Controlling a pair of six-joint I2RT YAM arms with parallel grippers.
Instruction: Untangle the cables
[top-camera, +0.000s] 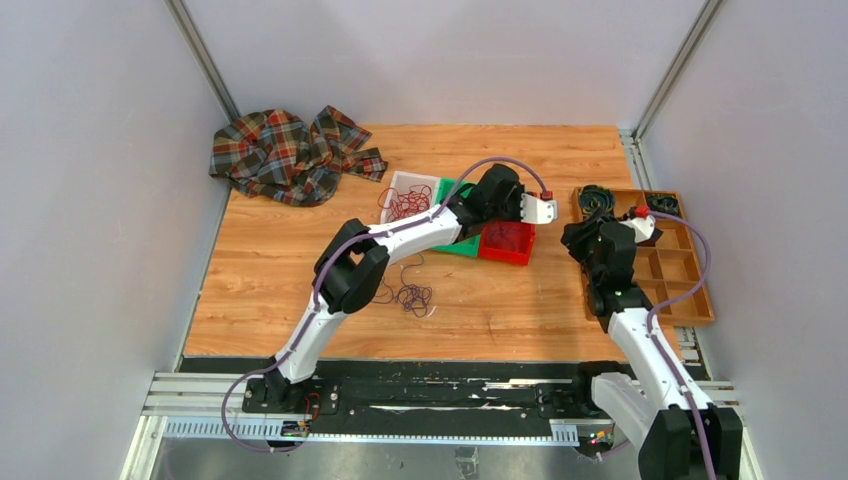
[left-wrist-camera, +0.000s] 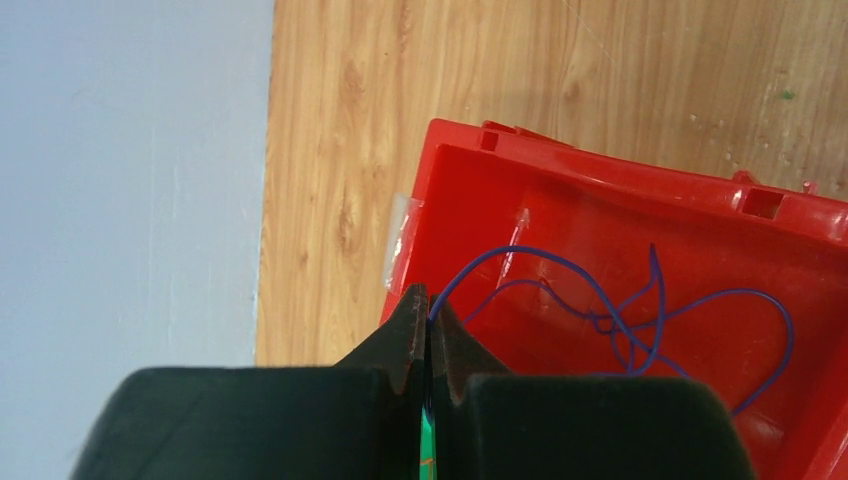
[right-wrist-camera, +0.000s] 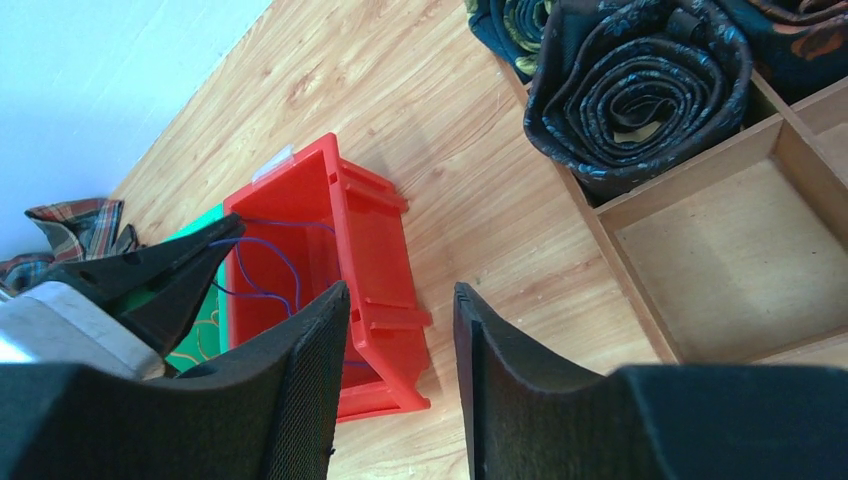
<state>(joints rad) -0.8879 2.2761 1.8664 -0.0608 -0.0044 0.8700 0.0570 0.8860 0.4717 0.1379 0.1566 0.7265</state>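
A thin purple cable (left-wrist-camera: 620, 318) lies in loose loops inside the red bin (left-wrist-camera: 600, 170). One end of it runs up between the fingertips of my left gripper (left-wrist-camera: 430, 318), which is shut on it just over the bin's back wall. My right gripper (right-wrist-camera: 400, 300) hangs open and holds nothing, above bare wood beside the red bin (right-wrist-camera: 375, 230), with the purple cable (right-wrist-camera: 265, 265) left of it. A small dark tangle of cables (top-camera: 413, 297) lies on the table below my left arm. Red cables (top-camera: 407, 203) fill a white bin.
A green bin (top-camera: 452, 222) sits between the white bin and the red bin (top-camera: 507, 243). A wooden divider tray (top-camera: 690, 270) with rolled dark fabric (right-wrist-camera: 640, 80) stands at the right edge. A plaid cloth (top-camera: 290, 155) lies crumpled at the back left. Grey walls close in the sides.
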